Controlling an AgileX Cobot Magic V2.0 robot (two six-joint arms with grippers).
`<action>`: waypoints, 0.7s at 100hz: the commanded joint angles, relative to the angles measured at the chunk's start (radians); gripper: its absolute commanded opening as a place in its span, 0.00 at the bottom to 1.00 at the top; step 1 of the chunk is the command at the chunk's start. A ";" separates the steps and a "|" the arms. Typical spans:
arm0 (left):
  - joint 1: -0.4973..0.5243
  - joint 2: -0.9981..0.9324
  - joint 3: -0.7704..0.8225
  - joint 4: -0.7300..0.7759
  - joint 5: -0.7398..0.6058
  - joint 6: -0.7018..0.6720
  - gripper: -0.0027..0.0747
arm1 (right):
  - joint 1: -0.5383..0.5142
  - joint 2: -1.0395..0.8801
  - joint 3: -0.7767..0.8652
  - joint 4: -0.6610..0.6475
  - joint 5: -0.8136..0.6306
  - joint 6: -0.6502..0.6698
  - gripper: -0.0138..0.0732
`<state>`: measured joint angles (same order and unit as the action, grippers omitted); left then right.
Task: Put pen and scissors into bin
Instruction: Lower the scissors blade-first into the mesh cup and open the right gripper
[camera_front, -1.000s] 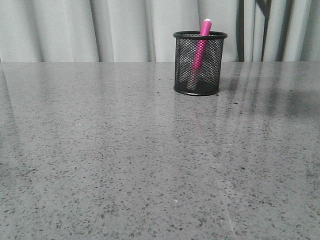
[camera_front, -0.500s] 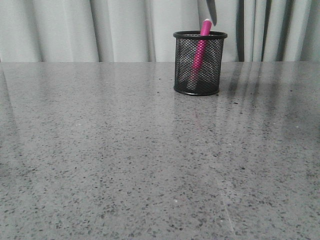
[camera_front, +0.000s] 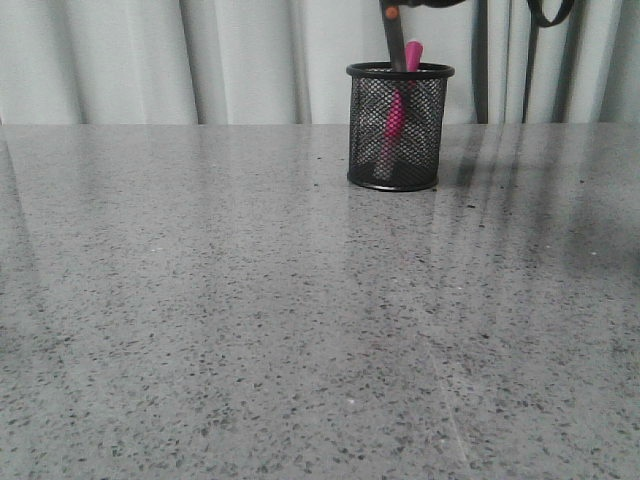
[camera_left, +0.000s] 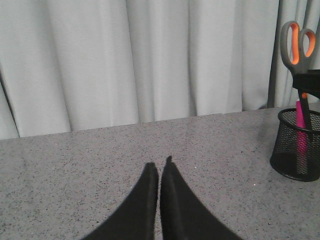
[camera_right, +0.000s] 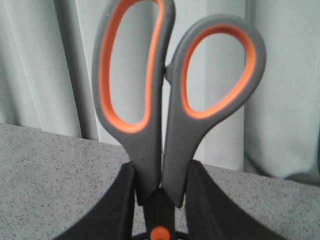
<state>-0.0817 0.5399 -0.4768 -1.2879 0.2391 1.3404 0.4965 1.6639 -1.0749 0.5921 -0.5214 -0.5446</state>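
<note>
The black wire-mesh bin (camera_front: 400, 125) stands at the far middle-right of the table, with the pink pen (camera_front: 398, 110) leaning inside it. The scissors (camera_front: 393, 35) hang blades-down, and their blades reach into the bin's mouth beside the pen. My right gripper (camera_right: 160, 185) is shut on the scissors (camera_right: 165, 100) just above the orange pivot, handles up. In the left wrist view the scissors (camera_left: 297, 42), the right gripper (camera_left: 309, 82), the bin (camera_left: 297, 145) and the pen (camera_left: 301, 125) all show. My left gripper (camera_left: 160, 167) is shut and empty, high over the table, well to the bin's left.
A grey speckled table (camera_front: 250, 320) spreads in front of the bin. Pale curtains (camera_front: 230, 60) hang behind its far edge. A black cable loop (camera_front: 550, 12) hangs at the upper right.
The scissors have come down from above. Half a second ago only the blade tip showed over the pen; now the pivot is in view and the blades are inside the bin's mouth.
</note>
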 joint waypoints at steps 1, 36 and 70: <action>0.004 0.001 -0.029 -0.025 -0.019 -0.012 0.01 | -0.002 -0.026 -0.015 -0.020 -0.090 0.006 0.07; 0.004 0.001 -0.029 -0.025 -0.019 -0.012 0.01 | -0.002 -0.020 0.080 -0.020 -0.134 0.006 0.07; 0.004 0.001 -0.029 -0.025 -0.019 -0.012 0.01 | -0.002 -0.020 0.080 -0.021 -0.103 0.006 0.27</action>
<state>-0.0817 0.5399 -0.4768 -1.2879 0.2391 1.3404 0.4965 1.6874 -0.9727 0.5960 -0.5622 -0.5387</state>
